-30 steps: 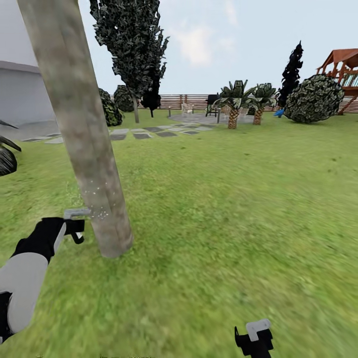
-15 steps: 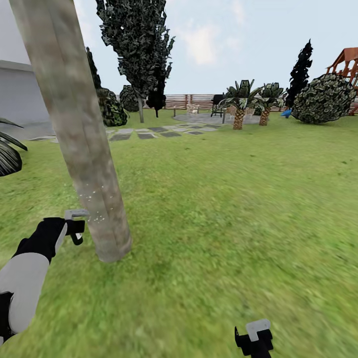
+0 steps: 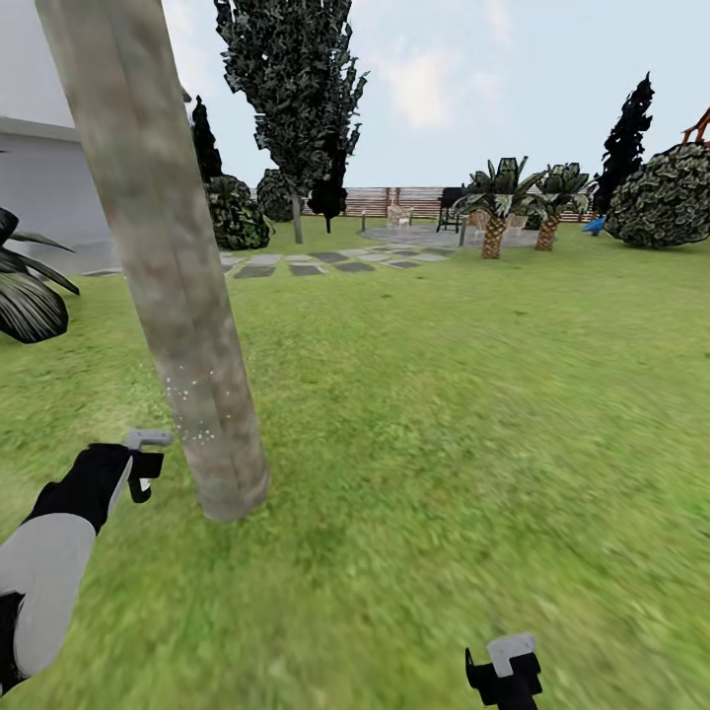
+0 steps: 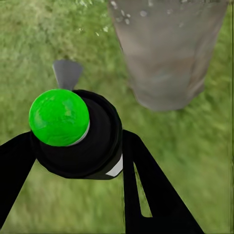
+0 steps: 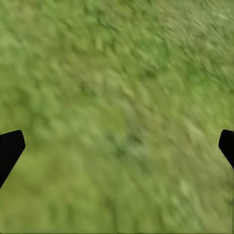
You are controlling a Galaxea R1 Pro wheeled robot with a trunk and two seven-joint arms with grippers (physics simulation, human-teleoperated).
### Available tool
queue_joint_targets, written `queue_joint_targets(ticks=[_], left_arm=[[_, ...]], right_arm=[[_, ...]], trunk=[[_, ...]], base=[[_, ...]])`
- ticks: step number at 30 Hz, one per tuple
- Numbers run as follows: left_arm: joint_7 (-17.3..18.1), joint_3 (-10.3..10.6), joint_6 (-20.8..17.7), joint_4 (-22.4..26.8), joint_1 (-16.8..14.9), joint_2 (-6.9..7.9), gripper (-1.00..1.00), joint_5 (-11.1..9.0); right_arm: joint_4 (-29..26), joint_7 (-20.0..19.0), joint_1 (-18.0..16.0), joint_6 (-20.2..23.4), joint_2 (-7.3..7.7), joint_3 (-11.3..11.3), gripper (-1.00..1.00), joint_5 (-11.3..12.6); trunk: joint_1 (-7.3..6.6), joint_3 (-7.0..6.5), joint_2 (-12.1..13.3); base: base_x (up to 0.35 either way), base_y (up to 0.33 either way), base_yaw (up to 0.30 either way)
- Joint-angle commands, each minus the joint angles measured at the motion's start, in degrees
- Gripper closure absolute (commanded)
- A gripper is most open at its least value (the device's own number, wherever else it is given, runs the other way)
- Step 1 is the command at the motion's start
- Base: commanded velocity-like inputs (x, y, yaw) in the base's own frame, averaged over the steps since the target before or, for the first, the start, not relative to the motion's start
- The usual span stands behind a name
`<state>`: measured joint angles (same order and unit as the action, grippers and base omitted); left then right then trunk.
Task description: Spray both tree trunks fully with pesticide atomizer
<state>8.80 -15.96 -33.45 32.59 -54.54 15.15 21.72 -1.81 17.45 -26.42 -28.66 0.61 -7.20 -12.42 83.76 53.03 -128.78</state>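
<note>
A thick grey-beige tree trunk (image 3: 187,325) leans up from the grass just ahead on my left, with white pesticide specks (image 3: 192,404) on its lower bark. My left gripper (image 3: 138,468) is shut on the pesticide atomizer (image 4: 61,117), a dark bottle whose top looks bright green, its grey nozzle (image 3: 148,436) close beside the trunk (image 4: 170,48). Specks (image 4: 126,14) drift by the bark. A second tall tree (image 3: 296,89) stands far back. My right gripper (image 3: 503,671) hangs open and empty over grass (image 5: 117,122).
Grey paving stones (image 3: 325,266) cross the lawn toward a slatted fence (image 3: 414,202). Two short palms (image 3: 493,212), a round bush (image 3: 666,202) and a black cypress (image 3: 628,133) stand at the back right. A dark spiky plant (image 3: 30,296) and a grey wall (image 3: 39,187) lie left.
The head view has swung left, so the background slid right. My left gripper with the atomizer has sunk slightly beside the trunk. The right gripper has not moved.
</note>
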Motion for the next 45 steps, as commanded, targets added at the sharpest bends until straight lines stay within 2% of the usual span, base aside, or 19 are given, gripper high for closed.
queue_joint_targets(ticks=[1, 10, 25, 35, 45], left_arm=[[0.51, -0.30, -0.21, 0.10, -0.04, -0.08, 1.00, 0.62], [0.51, -0.30, -0.21, 0.10, -0.04, -0.12, 1.00, 0.60], [0.51, -0.18, -0.23, 0.19, -0.04, -0.03, 1.00, 0.69], [0.34, -0.14, -0.29, 0.19, -0.08, -0.03, 1.00, 0.79], [-0.10, -0.38, -0.21, 0.19, -0.12, -0.03, 1.00, 0.80]], right_arm=[[0.05, 0.57, -0.05, 0.05, 0.00, -0.44, -1.00, -0.32], [0.05, 0.57, -0.03, 0.07, 0.00, -0.44, -1.00, -0.33], [0.05, 0.57, -0.03, 0.10, 0.00, -0.44, -1.00, -0.32], [0.05, 0.57, -0.03, 0.08, 0.00, -0.51, -1.00, -0.32], [0.14, 0.57, -0.03, 0.03, 0.00, -0.47, -1.00, -0.41]], trunk=[[0.00, 0.05, -0.02], [0.00, 0.05, -0.02], [0.00, 0.05, -0.02], [0.00, 0.05, -0.02], [0.00, 0.05, -0.02]], base=[[0.144, -0.204, 0.001], [0.168, -0.229, 0.000], [0.005, -0.272, 0.003], [0.000, -0.273, 0.244], [0.186, -0.217, 0.025]])
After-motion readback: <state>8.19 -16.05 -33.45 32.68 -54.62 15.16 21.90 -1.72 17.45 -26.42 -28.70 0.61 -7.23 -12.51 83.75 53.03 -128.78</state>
